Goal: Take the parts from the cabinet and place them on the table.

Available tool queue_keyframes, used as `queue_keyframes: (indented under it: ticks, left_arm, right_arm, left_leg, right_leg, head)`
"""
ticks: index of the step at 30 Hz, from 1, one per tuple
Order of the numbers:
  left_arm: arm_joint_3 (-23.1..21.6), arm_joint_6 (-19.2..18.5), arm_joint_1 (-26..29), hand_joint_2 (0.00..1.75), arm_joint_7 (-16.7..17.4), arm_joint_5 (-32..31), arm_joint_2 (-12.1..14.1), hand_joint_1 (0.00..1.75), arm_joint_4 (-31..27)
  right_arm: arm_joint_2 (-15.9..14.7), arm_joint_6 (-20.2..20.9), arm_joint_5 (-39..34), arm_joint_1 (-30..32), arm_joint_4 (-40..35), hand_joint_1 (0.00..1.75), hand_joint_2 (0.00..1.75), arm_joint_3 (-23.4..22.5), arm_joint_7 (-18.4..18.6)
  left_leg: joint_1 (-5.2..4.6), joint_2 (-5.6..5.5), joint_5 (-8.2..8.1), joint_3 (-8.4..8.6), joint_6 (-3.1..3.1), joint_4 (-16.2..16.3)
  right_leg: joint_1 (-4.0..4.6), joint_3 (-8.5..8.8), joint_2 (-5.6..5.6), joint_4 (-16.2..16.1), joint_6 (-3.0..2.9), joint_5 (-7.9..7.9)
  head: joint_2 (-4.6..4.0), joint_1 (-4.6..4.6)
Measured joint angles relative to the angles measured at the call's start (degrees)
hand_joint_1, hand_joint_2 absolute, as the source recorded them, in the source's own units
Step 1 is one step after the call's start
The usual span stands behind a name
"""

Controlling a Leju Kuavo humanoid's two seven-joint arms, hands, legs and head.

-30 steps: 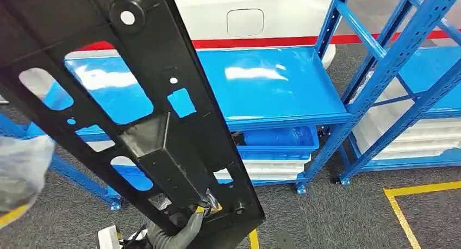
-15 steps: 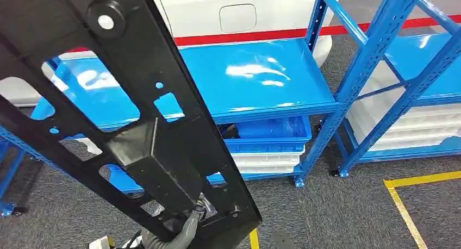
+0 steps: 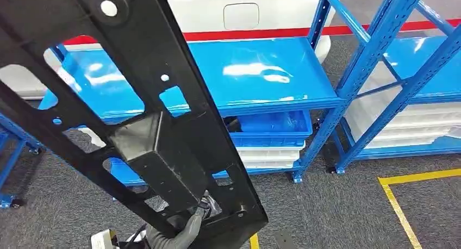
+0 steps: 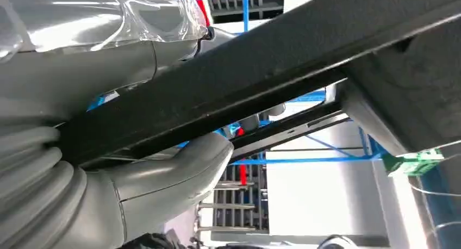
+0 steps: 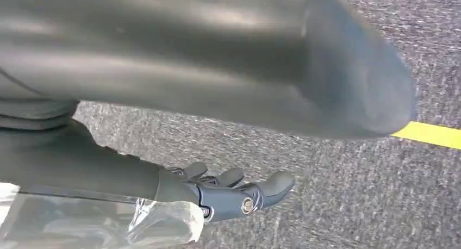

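— Where's the part?
— The long black panel (image 3: 147, 124) slants across the head view, in front of the blue shelf (image 3: 255, 75). The left robot hand (image 3: 185, 232) grips its lower end — thumb (image 4: 179, 173) under the bar, fingers over it.
— And the right robot hand (image 5: 228, 192)?
— It hangs over grey carpet (image 5: 337, 205) near a yellow line (image 5: 429, 134), fingers loosely apart, holding nothing.

matt black plastic part (image 3: 157, 145), glossy blue metal shelf (image 3: 261, 75), rough grey carpet (image 3: 337, 211).
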Motion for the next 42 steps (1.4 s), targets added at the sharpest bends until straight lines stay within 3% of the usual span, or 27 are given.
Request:
queue_keyframes:
  ticks: [1,2,3,5,7,8,9,11,12,13,14,16,18,20,22,23,26,28,29,32,33,34,35,37,38,39,42]
  left_arm:
    - [-0.07,0.00,0.02,1.75,-0.02,0.07,0.00,1.75,0.04]
    - [-0.09,0.00,0.03,1.75,-0.02,0.04,0.00,1.75,0.11]
    - [-0.13,0.00,0.04,1.75,-0.02,0.04,0.00,1.75,0.22]
    - [-0.20,0.00,0.03,1.75,-0.02,0.02,0.00,1.75,0.26]
    - [-0.24,-0.02,-0.02,1.75,-0.04,-0.02,-0.11,1.75,0.26]
    - [-0.22,-0.02,-0.06,1.75,-0.07,-0.06,-0.17,1.75,0.26]
    - [-0.28,-0.04,-0.16,1.75,-0.11,-0.17,-0.20,1.75,0.26]
    - [-0.41,-0.11,-0.21,1.75,-0.33,-0.59,-0.20,1.75,0.26]
    - [-0.48,-0.11,-0.22,1.75,-0.35,-0.68,-0.20,1.75,0.26]
    - [-0.55,-0.13,-0.20,1.75,-0.37,-0.74,-0.20,1.75,0.26]
    - [-0.66,-0.13,-0.30,1.75,-0.39,-0.76,-0.20,1.75,0.26]
    - [-0.76,-0.13,-0.34,1.75,-0.39,-0.81,-0.20,1.75,0.26]
    - [-0.87,-0.15,-0.28,1.75,-0.39,-0.81,-0.17,1.75,0.28]
    - [-0.90,-0.31,-0.12,1.75,-0.46,-0.79,-0.15,1.75,0.35]
    - [-0.90,-0.39,-0.14,1.75,-0.55,-0.79,-0.15,1.75,0.37]
    - [-0.87,-0.44,-0.15,1.75,-0.57,-0.79,-0.15,1.75,0.37]
    - [-0.87,-0.46,0.09,1.75,-0.72,-0.79,-0.11,1.75,0.42]
    - [-0.87,-0.57,0.06,1.75,-0.72,-0.79,-0.13,1.75,0.42]
    - [-0.87,-0.63,0.00,1.75,-0.72,-0.79,-0.13,1.75,0.42]
    - [-0.87,-0.63,0.06,1.75,-0.74,-0.76,-0.13,1.75,0.42]
    - [-0.87,-0.63,0.09,1.75,-0.74,-0.76,-0.13,1.75,0.48]
    - [-0.87,-0.63,0.09,1.75,-0.74,-0.76,-0.13,1.75,0.55]
    - [-0.87,-0.70,0.08,1.75,-0.70,-0.79,-0.13,1.75,0.68]
    - [-0.87,-0.90,0.04,1.75,-0.37,-0.90,-0.13,1.75,0.72]
    - [-0.87,-0.98,-0.01,1.75,-0.02,-0.96,-0.13,1.75,0.72]
    - [-0.87,-0.98,-0.10,1.75,0.15,-1.00,-0.13,1.75,0.72]
    - [-0.96,-1.07,-0.10,1.75,0.79,-1.18,-0.13,1.75,0.74]
  right_arm:
    - [-0.07,0.00,0.02,0.06,0.00,0.00,0.00,0.00,-0.06]
    - [-0.13,-0.02,0.09,0.11,0.02,0.00,0.00,0.00,-0.13]
    - [-0.15,0.00,0.20,0.17,0.02,0.00,0.00,0.02,-0.26]
    - [-0.24,0.00,0.22,0.16,0.02,0.00,0.00,0.07,-0.44]
    - [-0.33,0.00,0.00,0.07,0.02,0.00,0.00,0.07,-0.70]
    - [-0.33,-0.02,-0.02,-0.09,0.02,0.00,0.00,0.07,-0.81]
    - [-0.33,-0.02,0.00,-0.10,0.02,0.00,0.00,0.07,-0.94]
    - [-0.35,0.00,0.09,0.11,0.02,0.00,0.00,0.09,-0.98]
    - [-0.46,-0.02,0.07,0.14,0.04,0.00,0.00,0.09,-0.98]
    - [-0.48,-0.02,0.04,0.07,0.04,0.00,0.00,0.09,-0.98]
    - [-0.53,-0.02,0.02,0.01,0.04,0.00,0.00,0.07,-0.98]
    - [-0.53,0.00,0.00,0.00,0.04,0.00,0.00,0.11,-1.01]
    - [-0.53,0.00,-0.02,0.02,0.04,0.00,0.00,0.11,-0.96]
    - [-0.57,0.00,-0.24,0.03,0.04,0.00,0.00,0.11,-0.79]
    - [-0.53,0.00,-0.52,0.04,0.04,0.00,0.00,0.11,-0.63]
    - [-0.48,0.00,-0.52,0.04,0.04,0.00,0.00,0.11,-0.63]
    - [-0.48,0.00,-0.52,0.02,0.04,0.00,0.00,0.13,-0.44]
    - [-0.46,0.00,-0.57,0.05,0.07,0.00,0.00,0.17,-0.15]
    - [-0.48,0.00,-0.63,0.07,0.07,0.00,0.00,0.17,0.00]
    - [-0.48,0.00,-0.63,0.13,0.07,0.00,0.00,0.24,0.07]
    - [-0.48,0.00,-0.63,0.17,0.07,0.00,0.00,0.37,0.07]
    - [-0.48,0.00,-0.68,0.19,0.07,0.00,0.00,0.50,0.04]
    - [-0.48,0.00,-0.85,0.20,0.07,0.00,0.00,0.57,0.00]
    - [-0.48,0.00,-1.16,0.14,0.07,0.00,0.00,0.57,-0.28]
    - [-0.44,0.00,-1.40,0.05,0.07,0.00,0.00,0.57,-0.37]
    - [-0.22,-0.02,-1.73,-0.04,0.07,0.00,0.00,0.57,-0.42]
    - [-0.18,-0.02,-2.16,0.18,0.07,0.00,0.00,0.55,0.22]
  left_leg:
    - [-0.09,0.11,0.22,-0.33,0.05,0.00]
    - [-0.15,0.12,0.42,-0.65,0.10,0.06]
    - [-0.16,0.12,0.66,-0.94,0.06,0.11]
    - [-0.12,0.10,0.95,-1.42,-0.14,0.32]
    - [-0.03,0.08,0.98,-1.81,-0.31,0.97]
    - [-0.38,0.08,0.99,-2.25,-0.67,1.37]
    - [-0.50,0.08,1.10,-2.59,-0.94,1.70]
    - [-0.22,0.09,1.62,-2.98,-1.72,1.62]
    - [-0.24,0.08,1.82,-3.15,-2.09,1.72]
    - [0.05,0.02,1.07,-3.48,-2.22,2.27]
    - [0.12,-0.05,-1.08,-4.26,-2.59,4.35]
    - [0.37,-0.05,-6.75,-7.68,-3.17,13.48]
    - [0.39,-0.06,-9.34,-9.84,-3.36,20.24]
    - [0.40,-0.06,-7.29,-6.97,-3.28,16.54]
    - [0.34,-0.09,-3.00,-0.05,-2.74,4.84]
    - [0.24,-0.14,-2.71,1.95,-2.40,1.37]
    - [-0.37,-0.19,-2.22,1.21,-1.68,0.91]
    - [0.13,-0.10,-1.25,1.00,-0.76,0.25]
    - [0.05,-0.08,-0.88,0.73,-0.53,0.26]
    - [-0.11,0.11,-0.16,-0.33,0.16,0.32]
    - [-0.15,0.11,0.08,-0.69,0.17,0.38]
    - [-0.15,0.10,0.25,-0.88,0.09,0.41]
    - [-0.15,0.08,0.45,-1.10,0.00,0.44]
    - [-0.05,0.03,0.59,-1.32,-0.22,0.77]
    - [-0.09,0.04,0.58,-1.49,-0.33,1.09]
    - [-0.63,0.06,0.50,-2.05,-0.64,1.76]
    - [-0.39,0.08,1.23,-2.54,-1.70,1.68]
  right_leg:
    - [-0.11,-2.02,0.00,5.32,0.21,-2.70]
    - [-0.15,-3.35,0.00,9.12,0.38,-4.23]
    - [-0.22,-3.60,-0.01,10.70,0.52,-4.36]
    - [-0.42,-0.40,-0.01,5.89,0.60,-1.61]
    - [-0.64,6.25,-0.05,-5.18,0.65,2.60]
    - [-0.54,7.22,-0.02,-7.56,0.53,1.66]
    - [-0.35,6.80,0.10,-7.53,-0.25,2.41]
    - [-0.07,6.24,0.10,-7.18,-0.72,2.70]
    - [-0.03,6.06,0.08,-7.39,-1.31,3.09]
    - [-0.36,5.88,-0.05,-7.63,-1.84,3.52]
    - [-0.31,5.58,0.00,-7.63,-2.13,3.79]
    - [-0.25,4.88,-0.02,-7.62,-2.45,4.28]
    - [-0.23,4.09,-0.05,-7.57,-2.40,4.82]
    - [-0.23,3.42,-0.04,-7.56,-2.30,5.34]
    - [-0.23,3.08,0.04,-7.57,-1.99,5.77]
    - [-0.22,3.00,0.04,-7.57,-1.77,5.92]
    - [-0.01,2.31,-0.05,-7.39,-0.79,6.59]
    - [0.00,1.98,-0.04,-7.17,-0.16,6.48]
    - [-0.22,1.34,-0.06,-5.86,-0.02,5.02]
    - [-0.26,-3.61,-0.06,7.43,0.34,-3.07]
    - [-0.27,-4.49,-0.06,10.70,0.44,-4.10]
    - [-0.28,-4.11,-0.06,10.81,0.46,-3.81]
    - [-0.31,-2.27,-0.06,8.33,0.44,-2.35]
    - [-0.42,3.93,-0.07,-1.66,0.38,1.78]
    - [-0.49,6.62,-0.08,-6.10,0.33,2.64]
    - [-0.24,6.95,0.01,-7.71,0.02,2.32]
    - [0.05,6.10,0.07,-7.10,-0.89,2.87]
  head:
    - [0.00,0.02]
    - [0.00,0.02]
    - [0.00,0.02]
    - [0.00,0.04]
    - [0.00,0.04]
    - [0.00,0.06]
    - [0.00,-0.04]
    - [0.00,-0.04]
    - [0.00,-0.04]
    - [0.00,-0.02]
    - [0.00,-0.11]
    - [0.00,-0.24]
    - [0.00,-0.26]
    - [0.00,-0.26]
    - [0.00,-0.26]
    - [0.00,-0.28]
    - [0.00,-0.26]
    - [0.00,-0.22]
    - [0.00,-0.22]
    - [0.00,0.02]
    - [0.00,0.02]
    - [0.00,0.02]
    - [0.00,0.02]
    - [0.00,0.02]
    - [0.00,0.02]
    - [0.00,0.04]
    - [0.00,-0.11]
